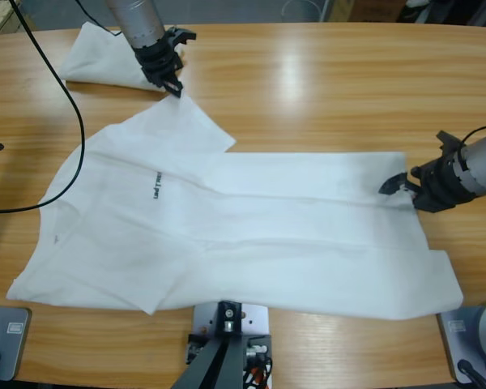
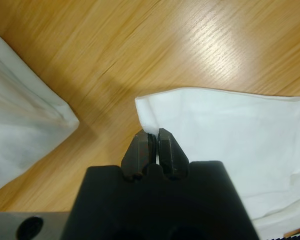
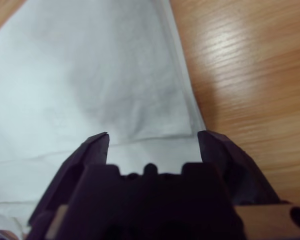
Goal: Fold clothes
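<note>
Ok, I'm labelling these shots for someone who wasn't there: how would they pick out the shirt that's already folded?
Start at the wooden table and go to its far corner, where the left gripper comes down. The folded T-shirt lies there as a small white wedge, just behind that gripper. Unlike the spread T-shirt covering the middle, it is compact and shows no dark chest print.

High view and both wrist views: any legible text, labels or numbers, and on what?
Dark chest print on the spread-out white cotton T-shirt: a short line of dark letters running sideways, too small to read.
Small grey mark near that shirt's neck edge: too small to read.
Folded white cloth at the far corner: no text visible.
Wrist views: none.
</note>
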